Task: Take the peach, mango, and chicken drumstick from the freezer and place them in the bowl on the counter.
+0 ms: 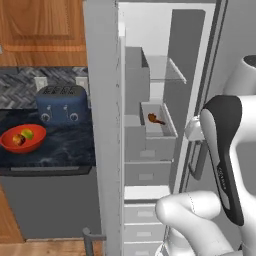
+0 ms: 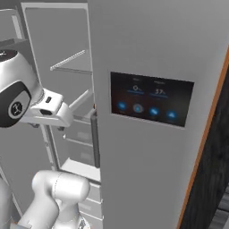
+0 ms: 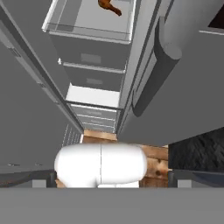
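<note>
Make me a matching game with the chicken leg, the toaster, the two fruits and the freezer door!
Things:
1. chicken drumstick
2. toaster
3. peach and mango
4. freezer door

Places or states:
A. in the red bowl
B. swung open
C. in the open freezer drawer
D. standing on the counter behind the bowl

Pairs: 1-C, 2-D, 3-A, 4-B

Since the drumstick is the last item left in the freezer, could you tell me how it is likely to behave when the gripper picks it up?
The drumstick looks rigid, so it probably won't flop. It tapers from a thick end to a thin bone, so a grip near the thin end might let it pivot or slip. Lying loose in the open drawer, it may slide if nudged rather than roll far.
</note>
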